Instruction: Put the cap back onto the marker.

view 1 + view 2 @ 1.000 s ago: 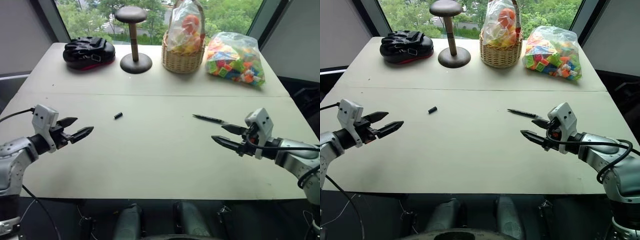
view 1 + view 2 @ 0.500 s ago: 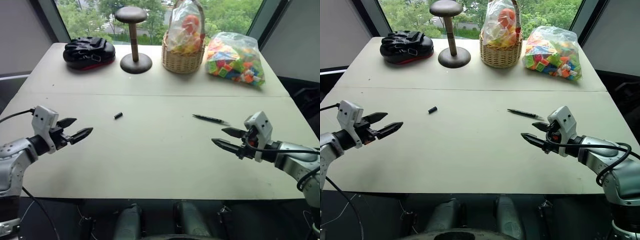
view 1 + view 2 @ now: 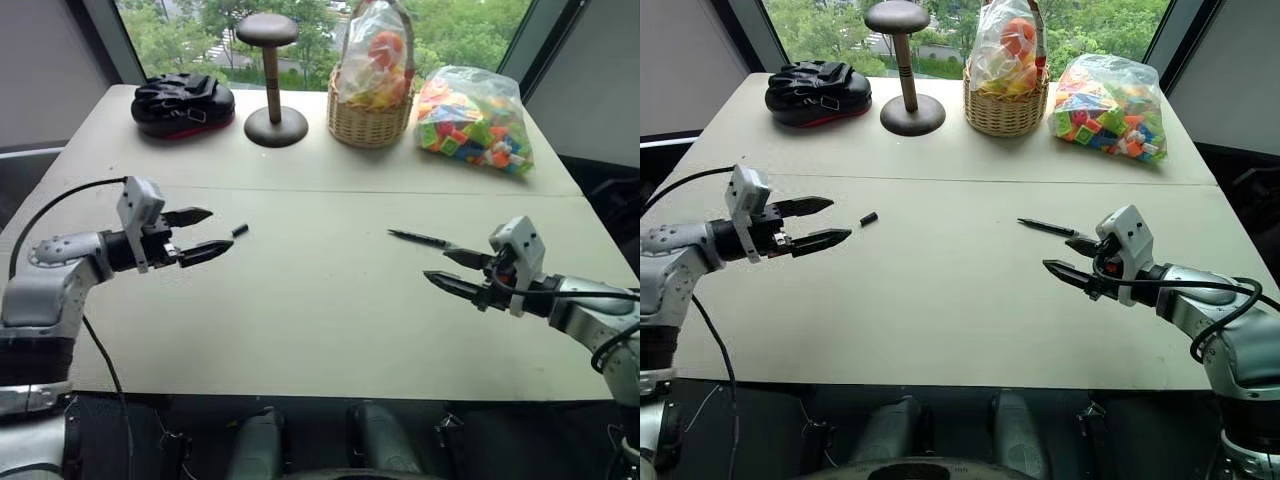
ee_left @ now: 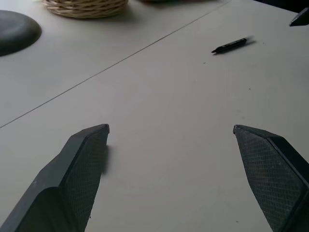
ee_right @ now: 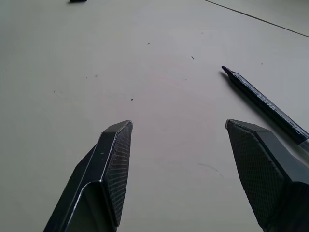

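The cap, a tiny black stub, lies on the pale table left of centre. My left gripper hovers open just left of it, empty, fingers pointing right. The marker, a thin black stick, lies right of centre with its pointed tip toward the left; it also shows in the left wrist view as the marker and beside my right fingers as the marker. My right gripper stands open and empty just below the marker's right end, not touching it.
Along the table's far edge stand a black glove-like bundle, a dark wooden stand, a wicker basket with a bagged load, and a clear bag of coloured bricks. A seam crosses the table behind the cap and marker.
My left gripper has swung up and to the right, ending close beside the cap. The right gripper, cap and marker have stayed where they were.
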